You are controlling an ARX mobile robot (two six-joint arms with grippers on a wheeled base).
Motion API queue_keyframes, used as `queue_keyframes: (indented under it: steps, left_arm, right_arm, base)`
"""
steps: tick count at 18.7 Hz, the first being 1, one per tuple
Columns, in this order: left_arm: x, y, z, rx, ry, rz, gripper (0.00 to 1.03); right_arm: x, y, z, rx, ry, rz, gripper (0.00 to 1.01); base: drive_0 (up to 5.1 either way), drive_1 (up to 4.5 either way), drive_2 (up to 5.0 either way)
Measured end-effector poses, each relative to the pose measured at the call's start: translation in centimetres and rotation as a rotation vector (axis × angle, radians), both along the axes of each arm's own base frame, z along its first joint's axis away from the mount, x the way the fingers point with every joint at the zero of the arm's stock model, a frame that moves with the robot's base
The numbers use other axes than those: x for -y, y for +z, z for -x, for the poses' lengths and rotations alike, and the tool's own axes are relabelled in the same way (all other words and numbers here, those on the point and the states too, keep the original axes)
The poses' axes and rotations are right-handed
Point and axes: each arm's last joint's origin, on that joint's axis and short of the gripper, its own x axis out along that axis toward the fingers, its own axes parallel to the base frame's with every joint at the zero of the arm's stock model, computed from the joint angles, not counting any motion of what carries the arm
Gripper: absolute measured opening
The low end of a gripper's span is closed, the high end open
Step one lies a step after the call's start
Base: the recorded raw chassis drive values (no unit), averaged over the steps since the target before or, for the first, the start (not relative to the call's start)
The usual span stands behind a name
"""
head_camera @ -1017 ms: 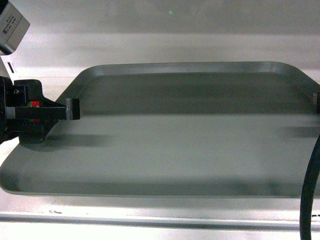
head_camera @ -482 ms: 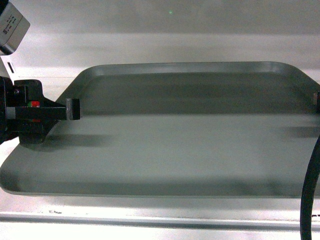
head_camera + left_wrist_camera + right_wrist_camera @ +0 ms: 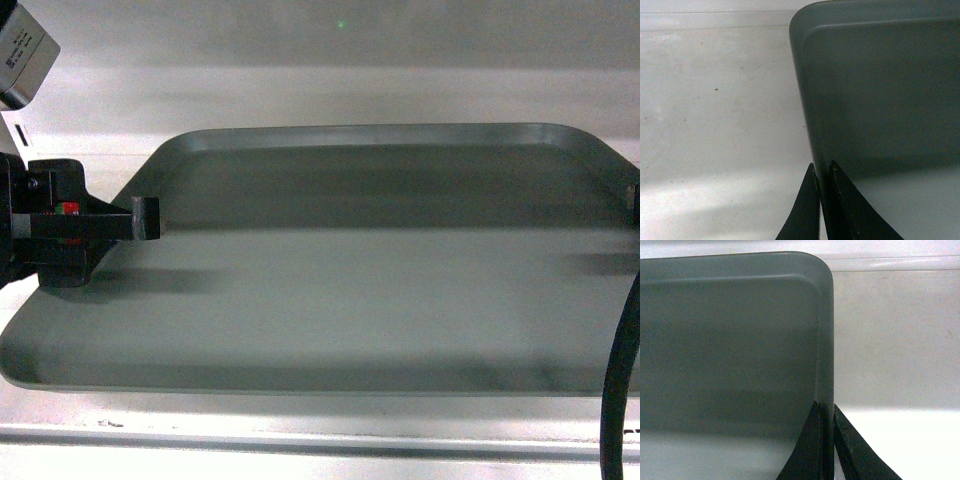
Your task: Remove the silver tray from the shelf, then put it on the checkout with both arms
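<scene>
The silver tray (image 3: 360, 290) lies flat on the pale shelf (image 3: 90, 110) and fills most of the head view. My left gripper (image 3: 146, 218) is shut on the tray's left rim; in the left wrist view one of its fingers (image 3: 807, 210) lies outside the rim and the other inside the tray (image 3: 880, 100), gripper (image 3: 822, 172). My right gripper (image 3: 634, 204) shows only as a tip at the frame's right edge. In the right wrist view the right gripper (image 3: 825, 412) pinches the right rim of the tray (image 3: 730, 350). The checkout is out of view.
The shelf's shiny front lip (image 3: 300, 440) runs along the bottom of the head view. A thick black cable (image 3: 620, 380) hangs at the lower right. A grey box (image 3: 22, 50) on the left arm sits at the top left. Bare shelf board (image 3: 715, 125) (image 3: 895, 340) flanks the tray.
</scene>
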Motion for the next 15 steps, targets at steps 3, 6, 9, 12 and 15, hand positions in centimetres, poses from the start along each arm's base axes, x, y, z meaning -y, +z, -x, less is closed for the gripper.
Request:
queue_keyframes:
  steps: [3,6,9,12,15]
  left_arm:
    - [0.00,0.00,0.00,0.000,0.000,0.000,0.03]
    - [0.00,0.01,0.00,0.001,0.000,0.000,0.03]
    - [-0.04,0.09,0.01,0.004,0.001,0.000,0.03]
    - [-0.03,0.06,0.02,0.002,0.001,-0.001,0.03]
    - [0.02,0.10,0.04,0.004,0.000,0.000,0.03]
  right_arm:
    - [0.00,0.01,-0.01,0.001,0.000,0.000,0.03]
    - [0.00,0.01,-0.01,0.001,0.000,0.000,0.03]
    - [-0.01,0.10,-0.07,0.004,0.000,-0.001,0.03]
    - [-0.01,0.09,-0.06,0.003,0.000,-0.001,0.03]
    - [-0.02,0.14,-0.09,0.000,0.000,0.000,0.03]
  base:
    - [0.1,-1.73,1.9]
    - [0.1,-2.59,2.8]
    - [0.1,-2.59,2.8]
    - [0.1,-2.59,2.8]
    - [0.1,-2.59,2.8]
